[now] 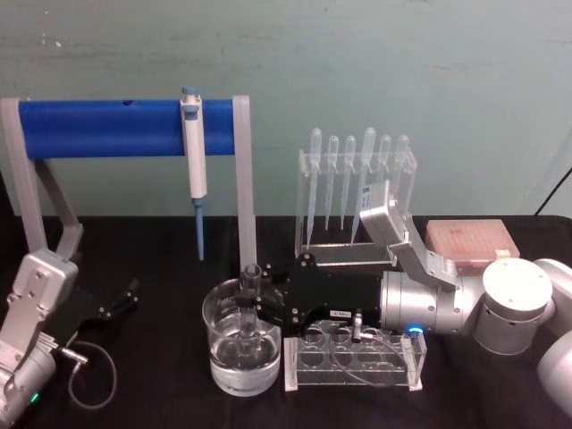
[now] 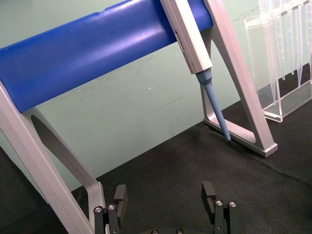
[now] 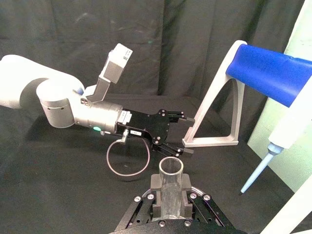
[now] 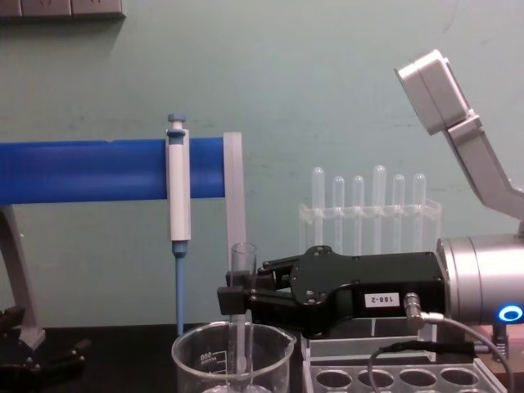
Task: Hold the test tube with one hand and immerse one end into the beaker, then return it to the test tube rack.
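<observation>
- pinches clear round-bottomed glass test tube (image 1: 251,284) below rim with black two-finger right gripper (image 1: 259,309), lower end inside wide clear glass beaker (image 1: 222,353).
- likely light, slippery, brittle: gentle grip near top.
- rests black left gripper (image 1: 121,301) aside, fingers apart.

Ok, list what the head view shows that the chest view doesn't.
Head view: water in the bottom of the beaker, the tube's lower end reaching down to or near it, and the rack's front wall.
Chest view: the beaker's white printed marks and the readable number on the right claw's label.
Both: the right claw shut on the upright tube over the beaker, the pipettor hanging on the blue bar, and the left claw parked at the left.
</observation>
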